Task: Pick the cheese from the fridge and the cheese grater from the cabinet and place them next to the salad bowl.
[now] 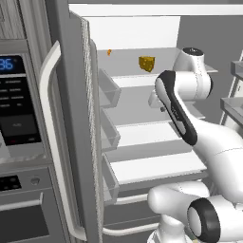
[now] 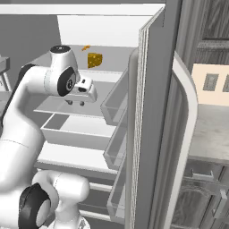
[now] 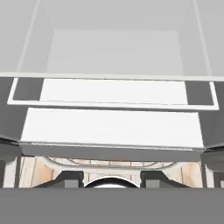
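The fridge point(image 1: 71, 142) stands open, its white inside and glass shelves showing. On an upper shelf near the front sits the cheese point(image 1: 146, 63), a small yellow-orange wedge, also visible from the right point(image 2: 94, 60). My gripper point(image 2: 75, 103) hangs outside the fridge, below and in front of the cheese, fingers pointing down. In the hand view the gripper point(image 3: 111, 177) looks down over the lower shelves point(image 3: 111, 127). The fingertips point(image 3: 72, 177) stand apart with nothing between them. The cheese grater and salad bowl are out of view.
A tiny orange speck point(image 1: 109, 52) lies on the top shelf left of the cheese. Door bins point(image 1: 108, 90) line the open left door, which has a long white handle point(image 1: 50, 142). The right door point(image 2: 152, 112) stands open too. An oven panel with a blue display point(image 1: 12, 64) is at left.
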Tool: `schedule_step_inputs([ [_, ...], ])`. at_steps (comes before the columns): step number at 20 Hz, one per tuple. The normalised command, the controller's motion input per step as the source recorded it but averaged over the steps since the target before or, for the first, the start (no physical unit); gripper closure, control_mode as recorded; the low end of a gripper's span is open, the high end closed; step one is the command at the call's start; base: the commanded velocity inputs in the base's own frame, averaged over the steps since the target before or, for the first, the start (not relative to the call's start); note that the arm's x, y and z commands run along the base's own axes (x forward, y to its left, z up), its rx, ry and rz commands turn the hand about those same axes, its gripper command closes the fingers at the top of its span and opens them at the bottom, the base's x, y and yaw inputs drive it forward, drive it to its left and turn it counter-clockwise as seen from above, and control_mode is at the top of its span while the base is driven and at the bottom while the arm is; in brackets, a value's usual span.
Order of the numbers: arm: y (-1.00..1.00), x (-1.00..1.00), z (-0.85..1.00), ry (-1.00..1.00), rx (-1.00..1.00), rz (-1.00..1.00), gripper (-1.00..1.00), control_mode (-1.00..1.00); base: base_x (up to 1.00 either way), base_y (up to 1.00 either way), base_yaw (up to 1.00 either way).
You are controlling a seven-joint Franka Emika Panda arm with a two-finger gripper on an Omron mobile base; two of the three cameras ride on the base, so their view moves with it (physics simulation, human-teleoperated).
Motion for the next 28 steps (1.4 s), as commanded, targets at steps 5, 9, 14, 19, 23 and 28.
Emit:
schedule_step_inputs([
  [5,0.0,-0.3,0.02,-0.12,-0.04,-0.02,-1.0,-1.0,0.0,0.0,0.0],
  [9,0.0,-0.42,0.22,-0.38,-0.07,-0.05,-1.0,-1.0,0.0,0.0,0.0],
  [14,0.0,-0.28,0.55,-0.55,-0.01,-0.13,-1.0,-1.0,0.0,0.0,0.0],
  [19,0.0,-0.22,0.9,-0.51,0.07,-0.12,-1.0,-1.0,0.0,0.0,0.0],
  [23,0.0,-0.08,0.83,-0.29,0.14,-0.04,-1.0,-1.0,0.0,0.0,0.0],
  [28,0.0,0.0,0.36,-0.1,0.14,0.04,-1.0,-1.0,0.0,0.0,0.0],
])
